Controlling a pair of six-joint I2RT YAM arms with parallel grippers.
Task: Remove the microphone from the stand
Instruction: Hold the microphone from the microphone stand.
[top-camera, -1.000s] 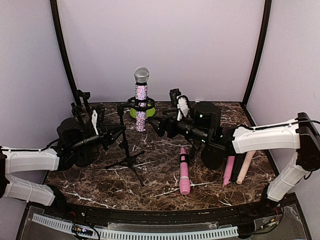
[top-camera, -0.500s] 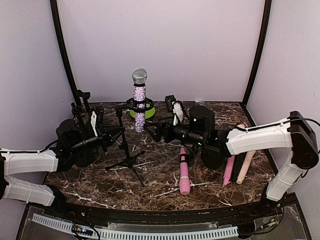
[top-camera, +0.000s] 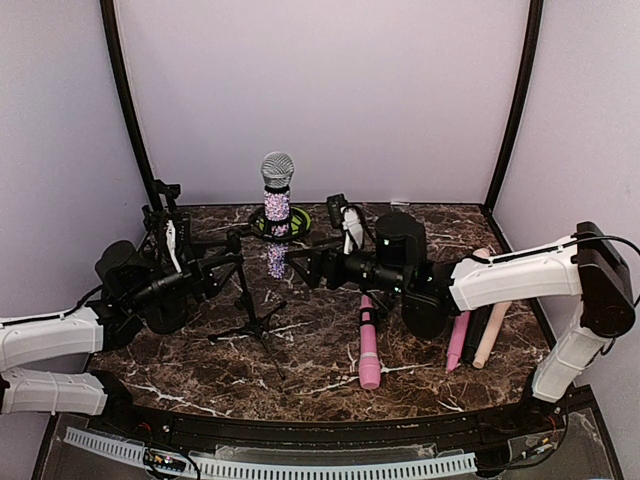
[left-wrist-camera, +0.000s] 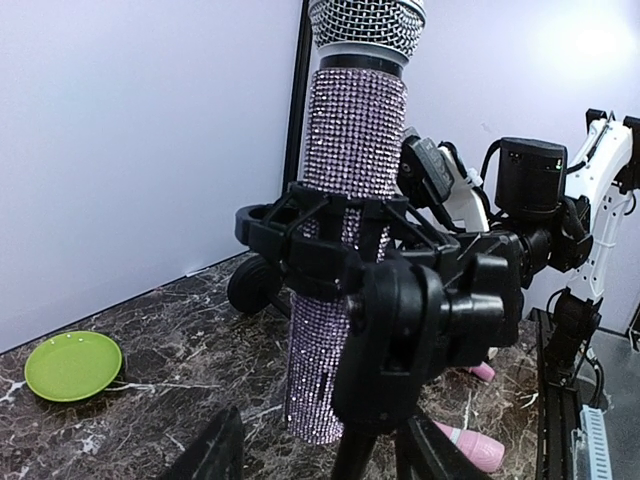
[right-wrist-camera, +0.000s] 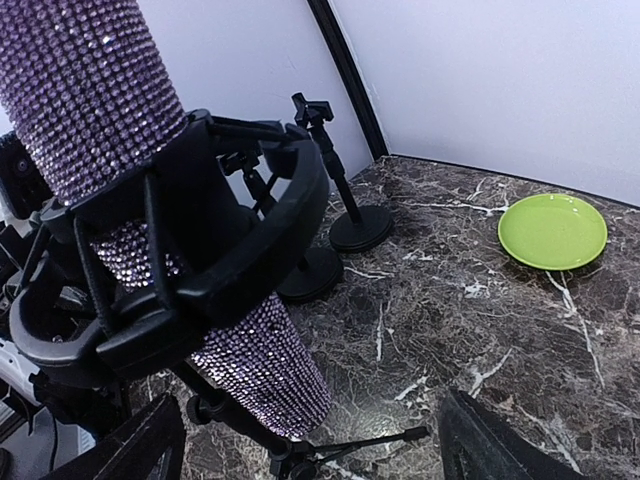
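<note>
A microphone (top-camera: 277, 205) with a glittery lilac body and silver grille stands upright in the black ring mount of a tripod stand (top-camera: 250, 305). From the left wrist, the microphone (left-wrist-camera: 345, 180) fills the middle. The stand's clamp (left-wrist-camera: 420, 320) sits in front of it. My left gripper (left-wrist-camera: 320, 455) is open, with the stand's pole between its fingers and touching neither. My right gripper (right-wrist-camera: 310, 450) is open wide just below the microphone's lower end (right-wrist-camera: 260, 370). Seen from above, my left gripper (top-camera: 225, 268) and right gripper (top-camera: 298, 262) flank the stand.
A green plate (top-camera: 262, 222) lies behind the stand. A pink microphone (top-camera: 368, 345) lies on the marble, and pink, black and beige ones (top-camera: 472, 335) lie at the right. Spare black stands (top-camera: 160, 215) stand at the back left, their round bases (right-wrist-camera: 360, 228) near the wall.
My left gripper has opened off the stand's pole and that arm has drawn back to the left. The right gripper has moved left, closer under the microphone. The stand has shifted slightly left.
</note>
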